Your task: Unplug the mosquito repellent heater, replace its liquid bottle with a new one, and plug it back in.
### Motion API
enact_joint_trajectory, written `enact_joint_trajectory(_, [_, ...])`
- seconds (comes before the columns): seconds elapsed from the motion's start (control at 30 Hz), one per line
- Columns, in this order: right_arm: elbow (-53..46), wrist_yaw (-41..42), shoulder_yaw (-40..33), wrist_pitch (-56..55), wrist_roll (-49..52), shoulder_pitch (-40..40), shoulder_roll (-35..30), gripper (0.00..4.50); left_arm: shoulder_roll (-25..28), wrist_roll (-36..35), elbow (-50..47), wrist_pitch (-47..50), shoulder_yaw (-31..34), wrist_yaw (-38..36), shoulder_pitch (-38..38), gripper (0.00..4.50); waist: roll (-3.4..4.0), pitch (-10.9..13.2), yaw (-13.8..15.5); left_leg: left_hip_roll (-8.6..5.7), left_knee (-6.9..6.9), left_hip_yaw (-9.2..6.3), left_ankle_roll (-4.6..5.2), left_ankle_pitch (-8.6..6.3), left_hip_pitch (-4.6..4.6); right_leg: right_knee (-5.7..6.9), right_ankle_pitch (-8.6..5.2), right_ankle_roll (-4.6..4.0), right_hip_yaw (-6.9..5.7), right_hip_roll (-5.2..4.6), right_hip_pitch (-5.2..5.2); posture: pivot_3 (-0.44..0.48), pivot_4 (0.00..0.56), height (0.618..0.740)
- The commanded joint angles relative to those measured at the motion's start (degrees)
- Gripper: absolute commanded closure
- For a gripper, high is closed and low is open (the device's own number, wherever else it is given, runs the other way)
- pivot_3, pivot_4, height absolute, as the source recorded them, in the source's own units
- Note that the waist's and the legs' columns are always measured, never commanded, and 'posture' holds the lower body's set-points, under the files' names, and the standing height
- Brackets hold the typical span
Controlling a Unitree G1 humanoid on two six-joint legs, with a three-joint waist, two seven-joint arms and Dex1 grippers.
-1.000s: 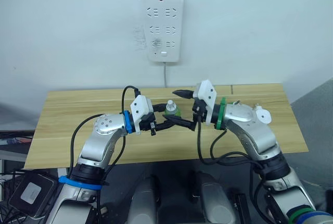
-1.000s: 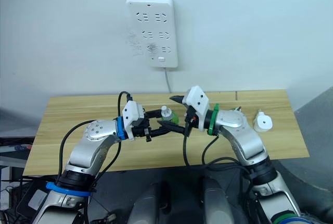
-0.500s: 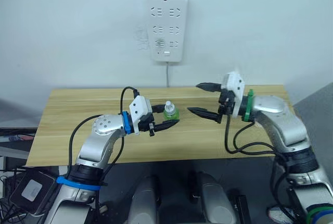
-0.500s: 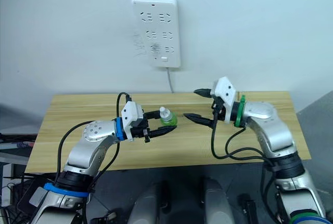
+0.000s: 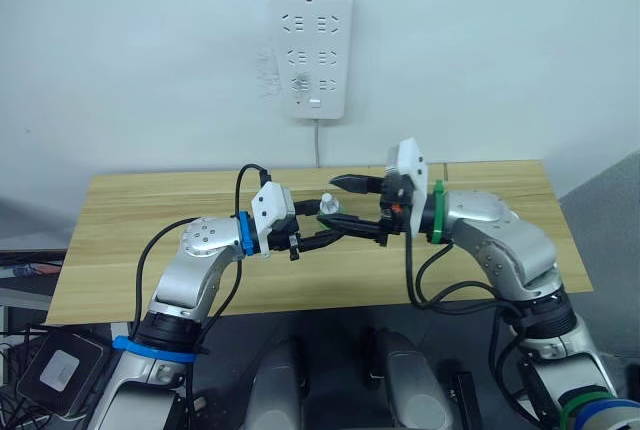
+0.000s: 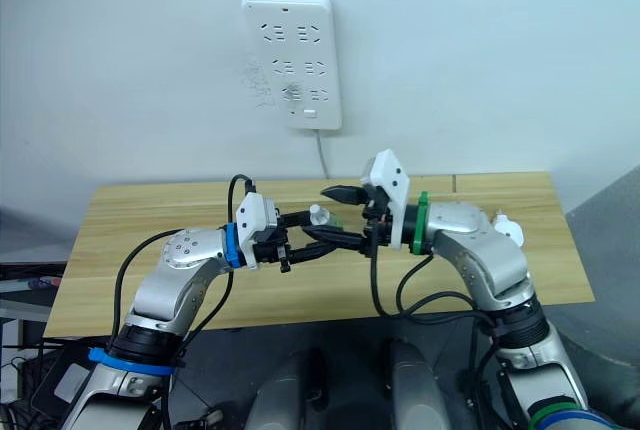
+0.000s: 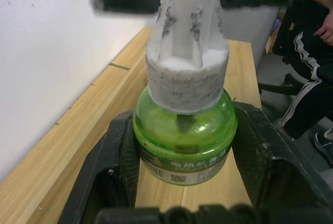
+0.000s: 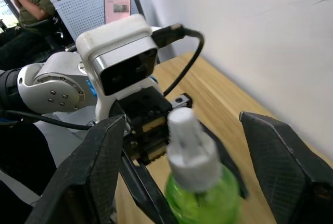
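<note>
One green liquid bottle (image 7: pixel 183 135) is pinched upright in the left gripper (image 5: pixel 322 233).
The right gripper (image 8: pixel 190 182) is spread around its white cap (image 8: pixel 183 146); one heater (image 6: pixel 505 229) is seen on the table (image 6: pixel 150 212).

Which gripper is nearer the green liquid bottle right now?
Left. The left gripper is clamped on the green liquid bottle; the right gripper is open around its white cap, not touching.
</note>
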Motion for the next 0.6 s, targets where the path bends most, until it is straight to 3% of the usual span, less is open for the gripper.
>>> enact_joint_trajectory(0.03, [-1.0, 0.1, 0.0, -1.3, -0.4, -0.7, 0.1, 0.84, 0.0, -0.9, -2.6, -0.6, 0.1, -0.3, 0.7, 2.26, 0.0, 0.0, 0.1, 0.0, 0.0, 0.0, 0.0, 0.0, 0.0, 0.0, 0.0, 0.0, 0.0, 0.0, 0.0, -0.171, 0.296, 0.74])
enact_joint_trajectory(0.37, [-1.2, 2.1, 0.4, -1.5, 0.0, -0.2, -0.3, 4.24, 0.2, -1.0, -4.3, -0.1, 0.3, 0.2, 2.3, 2.26, 0.0, 0.0, 0.2, 0.0, 0.0, -0.02, 0.0, 0.0, 0.0, 0.01, 0.0, 0.0, -0.01, 0.0, 0.0, -0.16, 0.294, 0.74])
enact_joint_trajectory(0.5, [-3.4, 2.3, -1.0, -0.4, 2.4, -0.8, 0.5, 4.24, 0.3, -0.9, -4.5, -0.1, 0.2, 0.2, 2.7, 2.26, 0.0, 0.0, 0.3, 0.0, 0.0, -0.01, 0.0, 0.0, 0.0, 0.01, 0.0, 0.0, 0.0, 0.0, 0.0, -0.16, 0.294, 0.74])
enact_joint_trajectory(0.6, [-7.6, -3.9, -7.3, 7.8, 12.0, -7.9, 4.4, 4.24, 0.4, -0.7, -4.0, -0.3, 0.4, 0.2, 2.9, 2.26, 0.0, 0.0, 0.0, 0.01, 0.0, 0.02, 0.0, 0.0, -0.01, 0.02, 0.0, 0.0, 0.02, 0.0, -0.04, -0.161, 0.299, 0.74])
